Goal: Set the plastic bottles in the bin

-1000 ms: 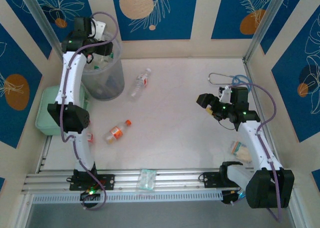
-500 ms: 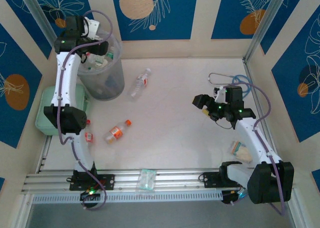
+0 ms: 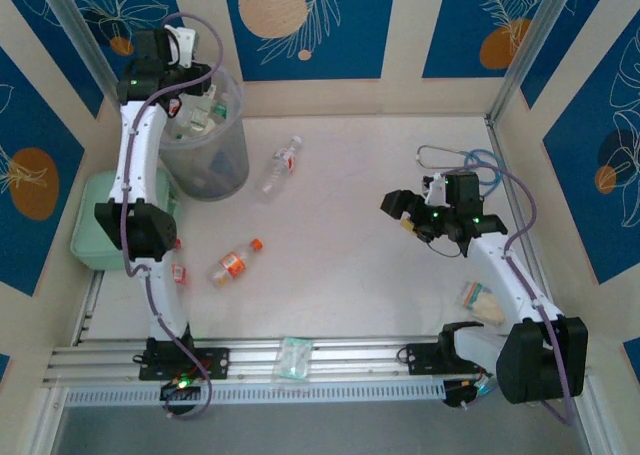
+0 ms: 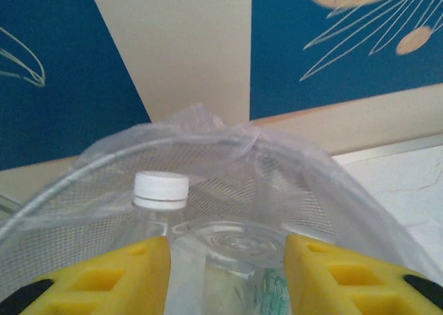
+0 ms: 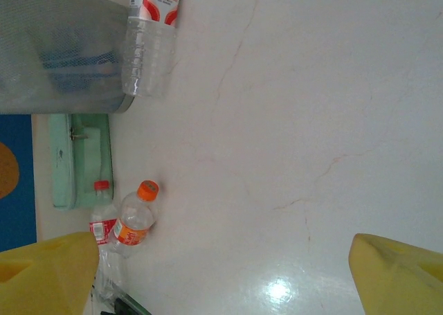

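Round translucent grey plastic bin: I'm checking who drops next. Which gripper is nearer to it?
Left. The left gripper hangs above the grey bin, at its rim; the right gripper sits far across the table, to its right.

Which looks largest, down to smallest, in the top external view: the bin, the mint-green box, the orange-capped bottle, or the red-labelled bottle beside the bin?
1. bin
2. mint-green box, partly hidden behind the left arm
3. red-labelled bottle and orange-capped bottle: nearly alike, so not ranked
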